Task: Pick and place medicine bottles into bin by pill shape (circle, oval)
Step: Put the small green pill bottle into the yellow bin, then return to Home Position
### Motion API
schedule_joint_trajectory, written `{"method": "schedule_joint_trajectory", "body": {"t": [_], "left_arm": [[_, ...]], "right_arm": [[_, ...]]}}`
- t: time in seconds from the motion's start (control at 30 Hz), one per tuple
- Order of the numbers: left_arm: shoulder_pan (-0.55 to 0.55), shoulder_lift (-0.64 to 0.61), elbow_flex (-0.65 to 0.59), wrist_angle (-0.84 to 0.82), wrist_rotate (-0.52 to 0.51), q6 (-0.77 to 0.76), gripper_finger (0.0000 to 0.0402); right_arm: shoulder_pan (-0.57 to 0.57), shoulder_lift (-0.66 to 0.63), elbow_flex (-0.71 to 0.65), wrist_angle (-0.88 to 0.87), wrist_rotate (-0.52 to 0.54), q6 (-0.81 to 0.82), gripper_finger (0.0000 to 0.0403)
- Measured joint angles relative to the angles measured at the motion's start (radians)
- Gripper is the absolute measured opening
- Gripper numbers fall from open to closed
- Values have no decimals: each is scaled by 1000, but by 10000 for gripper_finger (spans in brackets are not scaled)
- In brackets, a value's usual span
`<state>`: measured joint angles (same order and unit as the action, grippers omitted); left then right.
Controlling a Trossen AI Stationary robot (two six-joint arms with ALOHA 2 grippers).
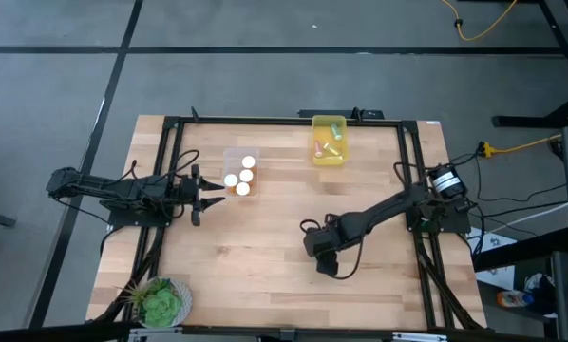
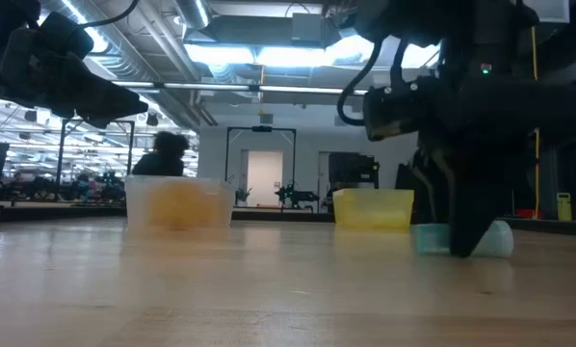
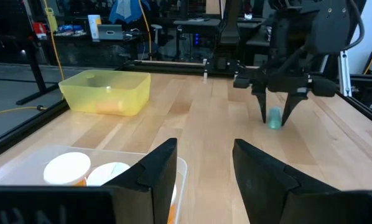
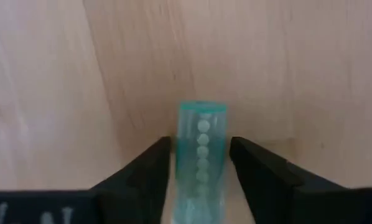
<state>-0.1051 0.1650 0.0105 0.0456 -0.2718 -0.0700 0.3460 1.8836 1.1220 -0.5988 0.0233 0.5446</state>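
Note:
A teal medicine bottle (image 4: 201, 155) lies on its side on the wooden table, with a row of round pills showing through its wall. My right gripper (image 4: 201, 180) points down over it, open, with one finger on each side and a narrow gap at each. The bottle also shows in the low view (image 2: 498, 238) and in the left wrist view (image 3: 274, 118). My left gripper (image 3: 204, 168) is open and empty, level beside the clear bin (image 1: 229, 157). That bin holds four orange bottles with white caps (image 1: 243, 177). The yellow bin (image 1: 315, 142) holds several pale bottles.
The clear bin (image 2: 179, 204) stands left of centre and the yellow bin (image 2: 373, 207) at the far middle. A potted plant (image 1: 160, 302) sits at the near left corner. A black frame (image 1: 284, 122) runs around the table top. Bare wood lies between the arms.

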Motion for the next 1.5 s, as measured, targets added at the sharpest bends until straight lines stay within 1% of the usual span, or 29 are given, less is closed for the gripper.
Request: {"method": "schedule_joint_trajectory", "body": {"t": [0.1,0.23,0.33,0.4,0.53,0.63,0.67,0.7,0.8,0.93,1.07,1.2,1.33,1.4,1.43,1.5], "left_arm": [[0,0,0,0,0,0,149],[0,0,0,0,0,0,149],[0,0,0,0,0,0,149],[0,0,0,0,0,0,149],[0,0,0,0,0,0,149],[0,0,0,0,0,0,149],[0,0,0,0,0,0,149],[0,0,0,0,0,0,149],[0,0,0,0,0,0,149],[0,0,0,0,0,0,149],[0,0,0,0,0,1,149],[0,0,0,0,0,1,149],[0,0,0,0,0,1,149],[0,0,0,0,0,1,149],[0,0,0,0,0,1,149],[0,0,0,0,0,1,149]], "right_arm": [[-4,14,2,-4,29,-11,164],[-21,4,2,-7,96,-20,112],[-58,-3,21,-50,275,-4,73],[-80,-21,55,-92,401,-5,61],[-125,-60,120,-230,587,-4,66],[-209,-93,162,-301,741,0,77],[-238,-107,170,-319,761,-1,78],[-271,-116,175,-321,752,-2,79],[-388,-128,173,-318,664,-9,80],[-529,-129,173,-310,655,-28,83],[-616,-124,173,-274,639,-33,101],[-672,-124,173,-221,607,-102,139],[-693,-124,173,-173,593,-136,183],[-699,-124,173,-162,582,-134,198],[-700,-124,173,-159,566,-133,204],[-690,-130,173,-140,497,-143,212]]}}
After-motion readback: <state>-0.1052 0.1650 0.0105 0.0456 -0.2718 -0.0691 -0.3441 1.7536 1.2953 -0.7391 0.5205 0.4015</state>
